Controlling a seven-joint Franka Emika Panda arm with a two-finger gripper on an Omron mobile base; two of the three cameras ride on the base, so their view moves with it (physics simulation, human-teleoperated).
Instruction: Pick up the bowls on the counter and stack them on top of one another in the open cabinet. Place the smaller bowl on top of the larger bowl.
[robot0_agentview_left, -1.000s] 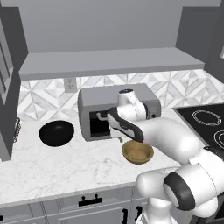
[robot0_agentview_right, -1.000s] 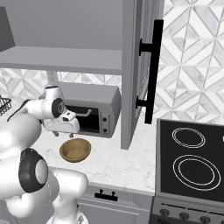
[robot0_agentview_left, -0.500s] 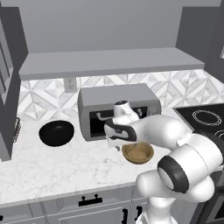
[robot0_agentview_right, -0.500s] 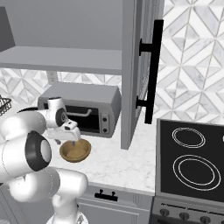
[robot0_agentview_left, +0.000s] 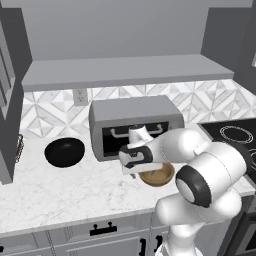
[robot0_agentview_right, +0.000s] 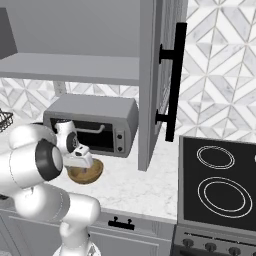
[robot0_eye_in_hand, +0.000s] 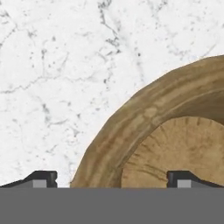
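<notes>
The smaller tan bowl (robot0_agentview_left: 159, 175) (robot0_agentview_right: 86, 173) sits on the white marble counter (robot0_agentview_left: 65, 192) in front of the toaster oven. My gripper (robot0_agentview_left: 132, 172) (robot0_agentview_right: 83, 163) (robot0_eye_in_hand: 113, 181) is low over the bowl's left rim and open. In the hand view the bowl's rim (robot0_eye_in_hand: 127, 131) lies between the two fingertips (robot0_eye_in_hand: 42, 178), one over bare marble (robot0_eye_in_hand: 52, 65) and the other over the bowl's inside. The larger glossy black bowl (robot0_agentview_left: 64, 152) rests on the counter further left, apart from the arm. The open cabinet's grey shelf (robot0_agentview_left: 125, 72) (robot0_agentview_right: 70, 67) runs above.
A silver toaster oven (robot0_agentview_left: 134, 125) (robot0_agentview_right: 95, 125) stands right behind the tan bowl. A cabinet door with a black handle (robot0_agentview_right: 171, 85) hangs open on the right. The black stovetop (robot0_agentview_right: 220, 185) lies beyond it. A dark wire rack (robot0_agentview_left: 20, 147) sits at the counter's far left.
The hand has dropped from in front of the toaster oven down and left to the tan bowl's left rim. Both bowls have stayed put.
</notes>
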